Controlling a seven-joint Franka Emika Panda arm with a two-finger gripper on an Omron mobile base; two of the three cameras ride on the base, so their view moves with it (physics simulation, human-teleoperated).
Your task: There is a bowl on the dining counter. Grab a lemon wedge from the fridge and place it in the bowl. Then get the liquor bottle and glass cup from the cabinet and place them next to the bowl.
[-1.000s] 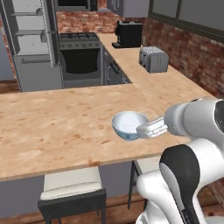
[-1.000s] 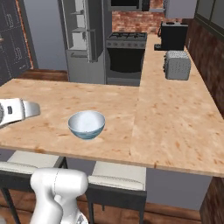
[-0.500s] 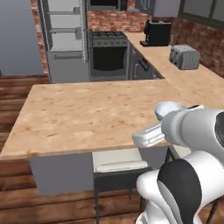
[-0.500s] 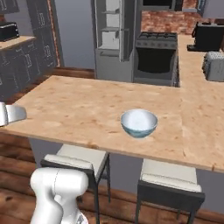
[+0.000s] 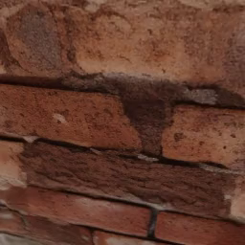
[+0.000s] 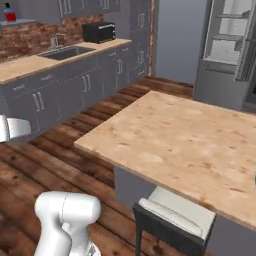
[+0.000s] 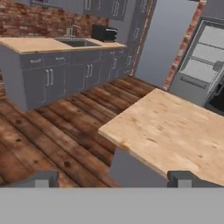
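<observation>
The base is turning away from the dining counter [image 6: 190,145] — the bowl has slid out of sight and the liquor bottle [image 6: 9,13] is coming into view far off — so the wide-open, empty gripper [image 7: 113,178] is probably heading for the cabinet's 2 things.

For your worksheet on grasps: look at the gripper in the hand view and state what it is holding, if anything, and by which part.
Nothing is held. The gripper is open, its fingertips wide apart with only floor and the dining counter beyond them.
</observation>
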